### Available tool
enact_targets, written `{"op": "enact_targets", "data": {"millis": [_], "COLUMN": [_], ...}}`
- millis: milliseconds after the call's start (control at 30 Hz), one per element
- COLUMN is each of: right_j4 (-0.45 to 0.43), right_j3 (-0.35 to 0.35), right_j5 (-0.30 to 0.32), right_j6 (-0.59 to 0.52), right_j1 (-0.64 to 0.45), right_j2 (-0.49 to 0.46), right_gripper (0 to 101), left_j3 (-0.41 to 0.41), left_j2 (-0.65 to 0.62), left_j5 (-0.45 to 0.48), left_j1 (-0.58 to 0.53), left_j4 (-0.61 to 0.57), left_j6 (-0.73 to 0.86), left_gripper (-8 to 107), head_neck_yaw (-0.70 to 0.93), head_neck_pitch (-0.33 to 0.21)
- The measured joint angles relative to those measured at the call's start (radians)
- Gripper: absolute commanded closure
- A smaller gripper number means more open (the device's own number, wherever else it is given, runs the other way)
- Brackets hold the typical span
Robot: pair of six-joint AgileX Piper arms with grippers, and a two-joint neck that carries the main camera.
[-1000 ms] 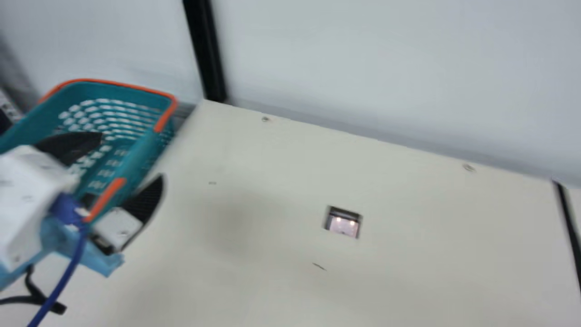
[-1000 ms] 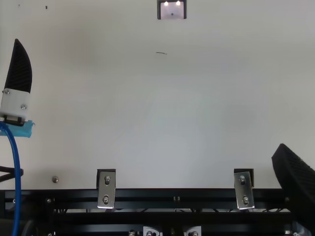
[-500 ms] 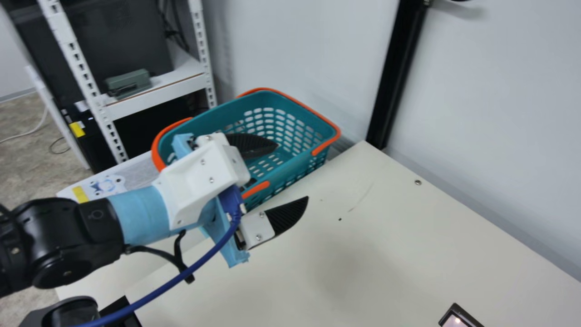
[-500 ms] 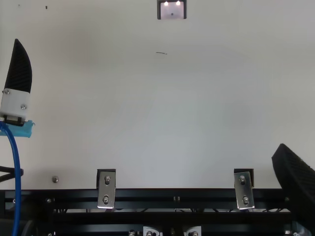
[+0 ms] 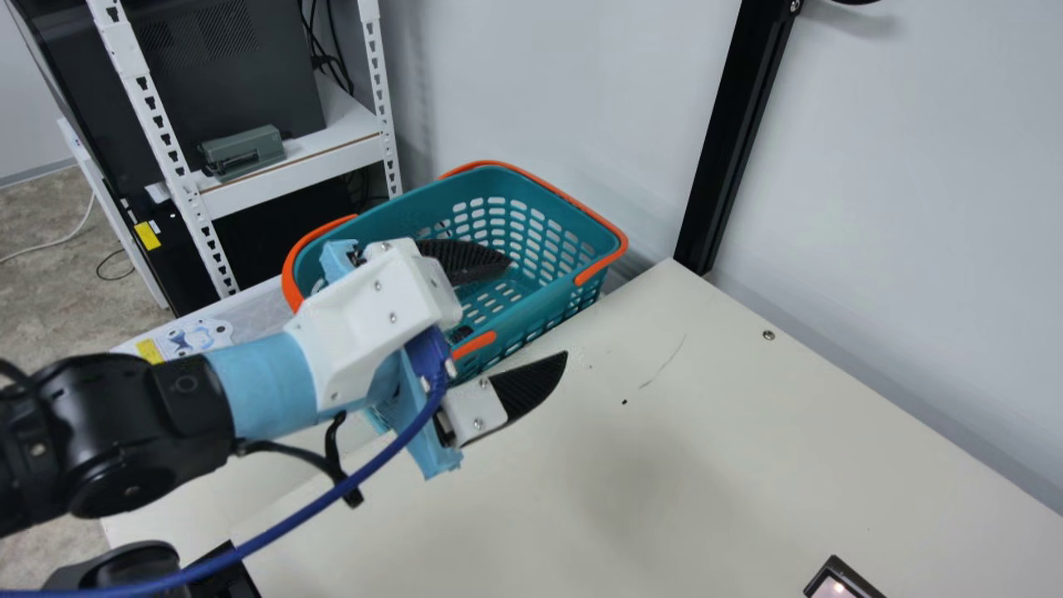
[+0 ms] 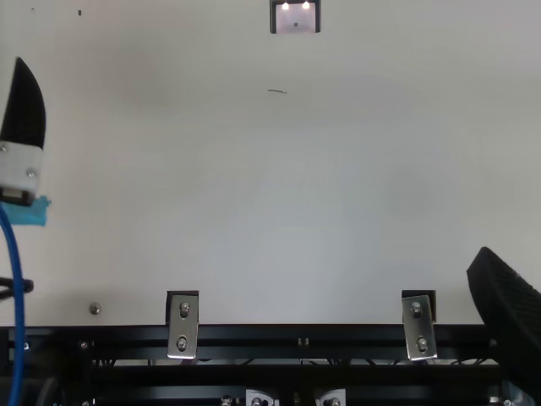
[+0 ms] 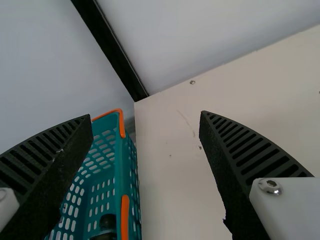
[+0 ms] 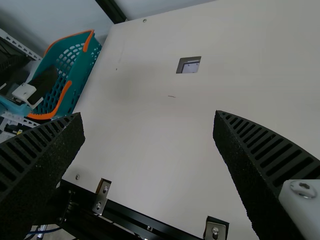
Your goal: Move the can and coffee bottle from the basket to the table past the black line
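Observation:
The teal basket [image 5: 540, 303] with orange handles stands at the table's left side. Above its near side is my left gripper [image 5: 538, 309], open with nothing between its fingers, one finger over the basket and the other over the table. In the left wrist view, low in the basket [image 7: 118, 165], a dark rounded top [image 7: 107, 221] shows beside the orange handle; I cannot tell if it is the bottle's. There my left gripper [image 7: 145, 118] is spread wide. My right gripper [image 6: 507, 313] is at the top view's lower right; in its wrist view the right gripper [image 8: 149, 116] is open and holds nothing.
The cream table [image 6: 279, 186] has a small square opening [image 8: 189, 65] with a light-coloured panel. Behind the basket rise a grey wall and a black post [image 5: 735, 137]. A white metal shelf [image 5: 291, 158] stands beyond the basket.
The neck camera has turned left, bringing more of the left arm and the whole basket into view. In the top view my left gripper has shifted slightly left and up. My right gripper has kept still.

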Motion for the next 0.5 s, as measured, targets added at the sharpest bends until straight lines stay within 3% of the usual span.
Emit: {"op": "enact_targets", "data": {"millis": [500], "right_j4": [0.000], "right_j3": [0.000], "right_j5": [0.000], "right_j6": [0.000], "right_j1": [0.000], "right_j2": [0.000], "right_gripper": [0], "left_j3": [-0.189], "left_j2": [0.238], "left_j5": [0.005], "left_j1": [0.252], "left_j4": [-0.059], "left_j6": [-0.153], "left_gripper": [9], "head_neck_yaw": [-0.005], "head_neck_pitch": [0.005]}}
